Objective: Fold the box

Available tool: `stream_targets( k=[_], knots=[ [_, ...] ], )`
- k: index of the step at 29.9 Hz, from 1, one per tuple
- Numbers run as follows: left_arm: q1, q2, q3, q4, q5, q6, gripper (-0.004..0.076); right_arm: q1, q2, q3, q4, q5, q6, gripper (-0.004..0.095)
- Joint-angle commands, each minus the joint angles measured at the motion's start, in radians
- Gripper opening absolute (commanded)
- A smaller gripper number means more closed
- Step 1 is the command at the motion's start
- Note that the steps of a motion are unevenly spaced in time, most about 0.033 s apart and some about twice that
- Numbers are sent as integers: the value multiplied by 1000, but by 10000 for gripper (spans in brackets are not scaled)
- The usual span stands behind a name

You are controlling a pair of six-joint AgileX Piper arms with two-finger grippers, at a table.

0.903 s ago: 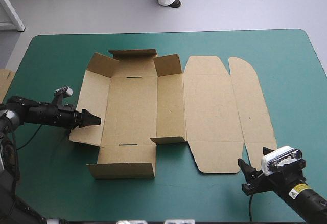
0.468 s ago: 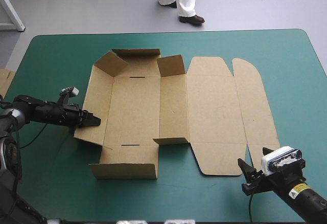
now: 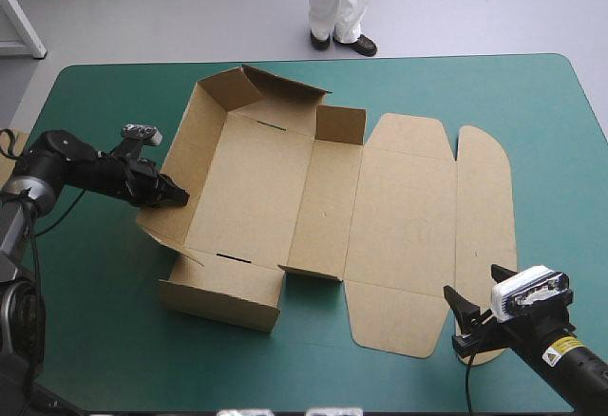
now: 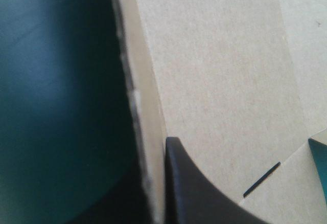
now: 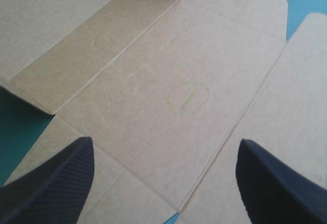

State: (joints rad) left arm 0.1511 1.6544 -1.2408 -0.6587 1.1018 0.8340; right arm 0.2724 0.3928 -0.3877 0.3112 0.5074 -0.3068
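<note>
The brown box [image 3: 256, 188] lies on the teal-green cover, its left, far and near walls raised and its lid flat toward the right. My left gripper [image 3: 176, 198] is shut on the box's left wall, which is tipped up off the table. In the left wrist view the wall's edge [image 4: 145, 106] runs between my black fingers [image 4: 204, 193], with the box floor [image 4: 219, 81] beyond. My right gripper [image 3: 461, 326] stands open at the lid's near right corner. In the right wrist view the flat lid [image 5: 168, 81] lies ahead of the right gripper [image 5: 166, 143], nothing between its fingers.
Teal-green cover [image 3: 95, 321] shows on all sides of the box. The table's front edge runs close behind the right gripper, and its rounded right corner [image 3: 579, 74] lies beyond the lid.
My left gripper has shut on the left wall and lifted it. The box has turned, its left end swinging away and the lid toward the front. The right arm has stayed put.
</note>
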Motion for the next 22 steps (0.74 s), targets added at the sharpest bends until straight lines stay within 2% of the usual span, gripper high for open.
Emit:
stream_targets(
  k=[1,7,12,18,22],
  knots=[
    [-86,-52,-133,118,16,-100,-10,3,7,-73,3,-53,-2,723],
    [-240,-52,-314,326,14,-160,-10,3,7,-119,-25,-15,10,723],
    [-347,-50,-417,445,-3,-160,-10,3,7,-152,-160,2,128,723],
    [-485,-50,-450,706,-91,-160,-10,1,7,-239,-311,99,275,723],
    [-562,-42,-450,811,-169,-160,-10,1,7,-285,-331,146,307,723]
  ],
)
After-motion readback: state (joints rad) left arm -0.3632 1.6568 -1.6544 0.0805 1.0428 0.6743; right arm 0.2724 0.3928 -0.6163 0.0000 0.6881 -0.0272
